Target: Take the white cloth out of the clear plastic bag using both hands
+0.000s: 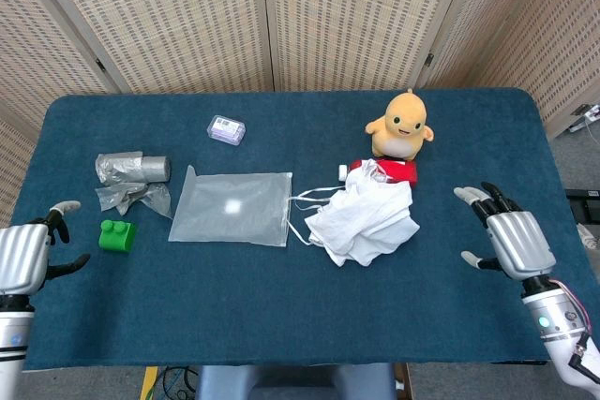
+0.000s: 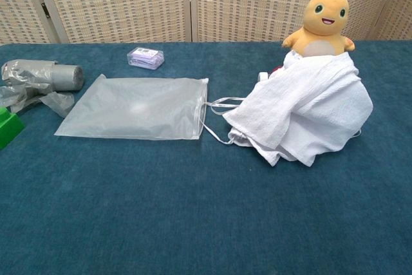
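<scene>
left hand (image 1: pixel 21 255), right hand (image 1: pixel 514 241), table (image 1: pixel 281 325) edges

Staged lab tabletop: blue-carpeted table (image 1: pixel 281 325); woven folding screens (image 1: pixel 262 16) behind; cables at the edge.

Crinkled white cloth (image 1: pixel 364 222), frosted plastic bag (image 1: pixel 231 207), matt carpeted table (image 1: pixel 281 316).

The white cloth (image 1: pixel 364 222) covers most of a red thing (image 1: pixel 401 170), leaving only a strip showing beside the plush toy (image 1: pixel 403 124). The left hand (image 1: pixel 23 255) is cut by the head view's left edge. The green block (image 2: pixel 8 127) is clipped at the chest view's left edge. Print on the small purple packet (image 1: pixel 226 128) is too small to read.
</scene>
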`<state>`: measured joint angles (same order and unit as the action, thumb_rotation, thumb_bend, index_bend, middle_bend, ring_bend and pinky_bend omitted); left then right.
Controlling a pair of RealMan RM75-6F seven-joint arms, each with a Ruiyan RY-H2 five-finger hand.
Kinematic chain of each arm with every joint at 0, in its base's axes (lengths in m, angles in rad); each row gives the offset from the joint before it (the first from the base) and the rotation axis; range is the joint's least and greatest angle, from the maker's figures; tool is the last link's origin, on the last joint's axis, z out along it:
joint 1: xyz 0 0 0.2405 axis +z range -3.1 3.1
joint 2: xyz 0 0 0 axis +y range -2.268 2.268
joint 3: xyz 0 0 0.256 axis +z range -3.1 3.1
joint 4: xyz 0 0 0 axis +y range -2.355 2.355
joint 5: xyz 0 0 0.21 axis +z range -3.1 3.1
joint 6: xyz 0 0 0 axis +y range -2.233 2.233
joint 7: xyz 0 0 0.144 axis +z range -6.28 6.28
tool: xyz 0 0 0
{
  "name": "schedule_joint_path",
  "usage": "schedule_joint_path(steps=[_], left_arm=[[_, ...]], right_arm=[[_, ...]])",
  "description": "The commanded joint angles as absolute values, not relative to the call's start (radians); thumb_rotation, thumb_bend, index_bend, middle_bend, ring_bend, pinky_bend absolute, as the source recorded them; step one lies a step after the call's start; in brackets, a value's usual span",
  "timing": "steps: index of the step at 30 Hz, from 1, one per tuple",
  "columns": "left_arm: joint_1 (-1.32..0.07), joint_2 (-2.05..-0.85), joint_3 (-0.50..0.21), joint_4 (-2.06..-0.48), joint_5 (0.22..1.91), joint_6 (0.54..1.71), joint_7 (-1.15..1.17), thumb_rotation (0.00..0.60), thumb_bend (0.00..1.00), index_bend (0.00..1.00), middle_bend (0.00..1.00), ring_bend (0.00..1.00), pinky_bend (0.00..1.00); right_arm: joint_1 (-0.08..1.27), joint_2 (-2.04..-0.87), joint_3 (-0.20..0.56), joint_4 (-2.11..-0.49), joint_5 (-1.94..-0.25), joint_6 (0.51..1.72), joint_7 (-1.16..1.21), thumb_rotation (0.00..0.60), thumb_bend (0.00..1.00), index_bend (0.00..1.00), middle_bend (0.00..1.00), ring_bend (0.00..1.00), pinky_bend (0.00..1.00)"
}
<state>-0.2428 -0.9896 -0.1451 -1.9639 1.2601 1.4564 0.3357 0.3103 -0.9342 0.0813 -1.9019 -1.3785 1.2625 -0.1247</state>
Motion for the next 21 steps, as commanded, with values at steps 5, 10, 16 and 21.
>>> schedule_joint_path(steps=[5,10,16,21], left_arm=[[-0.188,-1.001,-0.089,-1.869,1.333,1.504,0.322,0.6,0.0,0.29,0.58,0.57,0.77],[-0.166,-1.023,-0.085,-1.815,1.346,1.531,0.311,0.6,0.0,0.3,0.58,0.56,0.76],[-0.144,-1.039,-0.083,-1.798,1.349,1.549,0.286,0.6,0.0,0.3,0.58,0.56,0.76],[-0.138,-1.047,-0.087,-1.801,1.367,1.564,0.293,0.6,0.0,0.3,0.58,0.57,0.76]], right_arm=[[0.276,-0.944,0.047,-1.877,-1.385,1.262,-0.097,0.6,0.0,0.17,0.18,0.05,0.28],[0.262,-0.96,0.041,-1.857,-1.401,1.271,-0.076,0.6,0.0,0.17,0.18,0.05,0.28],[0.255,-0.957,0.044,-1.854,-1.404,1.275,-0.058,0.6,0.0,0.17,0.18,0.05,0.28],[0.258,-0.943,0.055,-1.861,-1.398,1.269,-0.054,0.6,0.0,0.17,0.18,0.05,0.28]])
